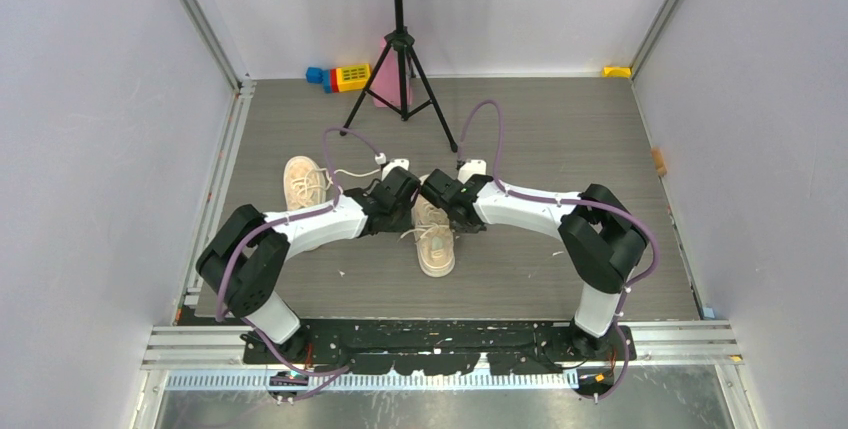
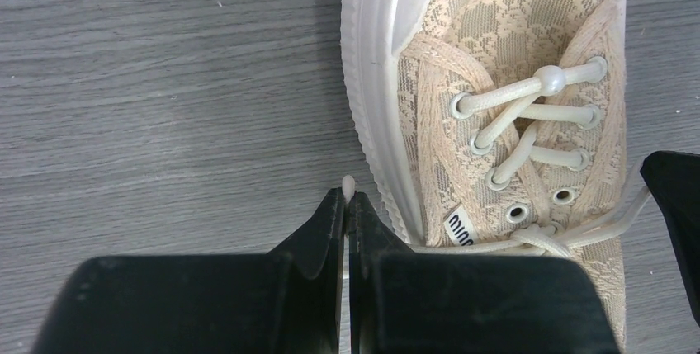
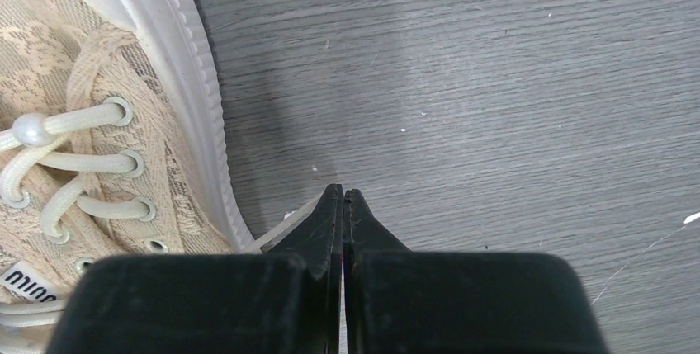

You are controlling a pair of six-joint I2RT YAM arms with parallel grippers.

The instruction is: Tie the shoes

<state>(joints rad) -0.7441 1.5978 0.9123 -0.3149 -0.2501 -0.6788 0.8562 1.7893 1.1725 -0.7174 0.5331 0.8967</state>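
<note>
Cream mesh low-top sneaker point(image 1: 436, 247) lies between two inward-bent arms; the left gripper point(image 2: 347, 197), beside its sole, pinches a thin white lace tip point(image 2: 348, 182); the right gripper point(image 3: 343, 193) is closed opposite. A matching sneaker point(image 1: 303, 182) lies farther left.

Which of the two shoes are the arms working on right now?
The centre shoe, between the left gripper and right gripper; a lace tip pokes from the left fingers. The other shoe sits apart, off left.
</note>
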